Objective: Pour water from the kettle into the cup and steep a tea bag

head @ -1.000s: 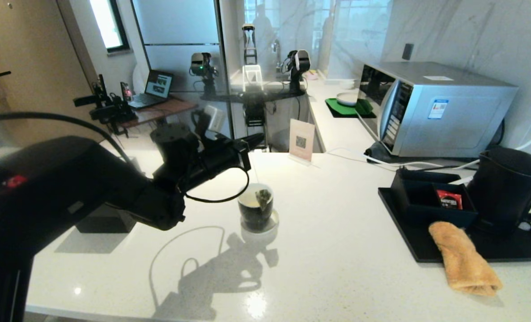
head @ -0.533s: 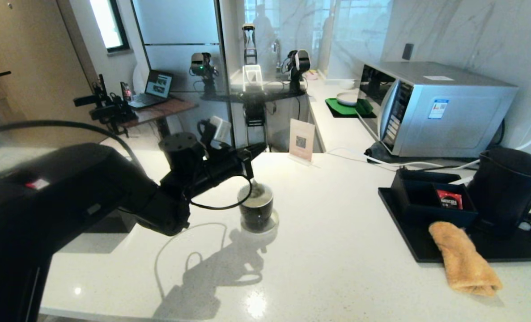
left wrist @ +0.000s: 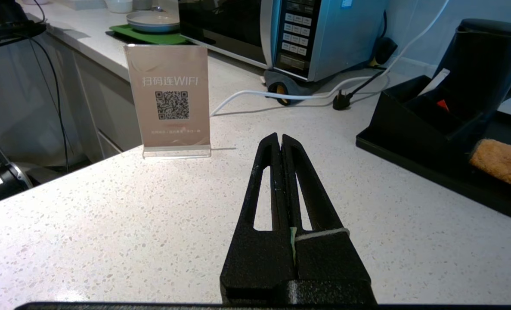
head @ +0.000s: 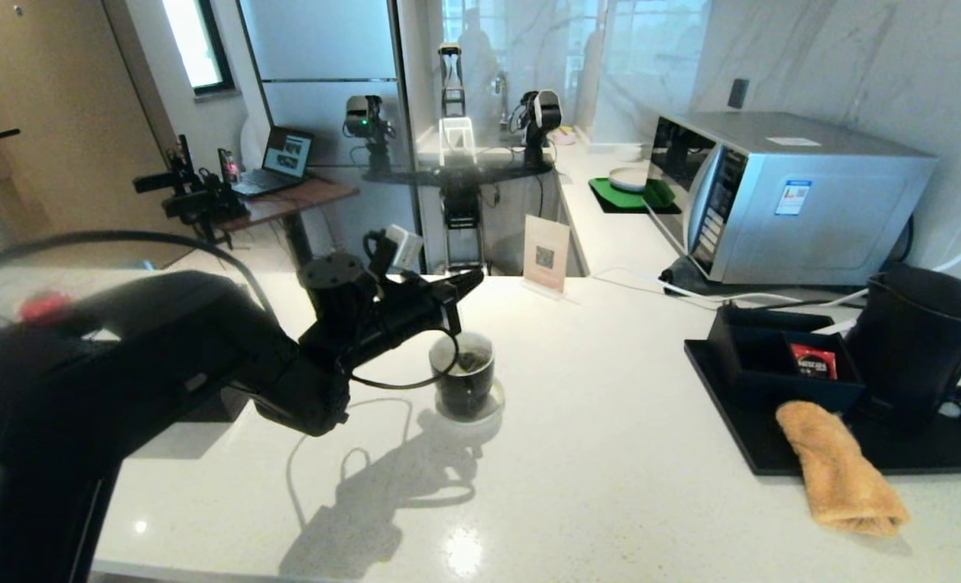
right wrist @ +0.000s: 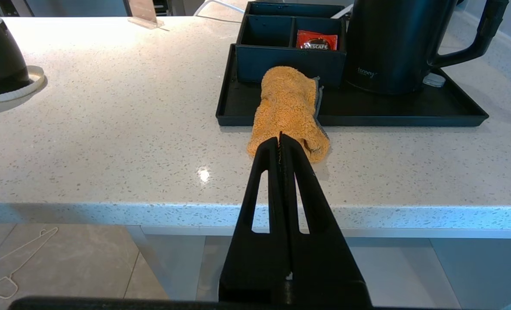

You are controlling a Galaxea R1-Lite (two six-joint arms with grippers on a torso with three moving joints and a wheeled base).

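Note:
The black cup [head: 464, 387] stands on a white coaster mid-counter, with pale water [head: 452, 357] inside. The grey-green tea bag [head: 472, 361] sits in the cup. My left gripper [head: 477, 278] hovers just above and behind the cup, shut on the tea bag's white string [left wrist: 324, 234], which crosses one finger, with a green tag pinched between the jaws. The black kettle [head: 917, 340] stands on the tray at the far right. My right gripper [right wrist: 280, 136] is shut and empty, in front of the counter's near edge, pointing at the orange towel.
A black tray [head: 771, 461] holds a black box [head: 759, 360] with a red packet [head: 812, 360]. An orange towel [head: 840, 478] lies over the tray's front edge. A microwave [head: 788, 194] and white cables sit behind. A WiFi sign [head: 546, 253] stands behind the cup.
My left arm has come down and moved slightly right. The tea bag, hanging at rim height before, has sunk into the cup. The right arm has not moved.

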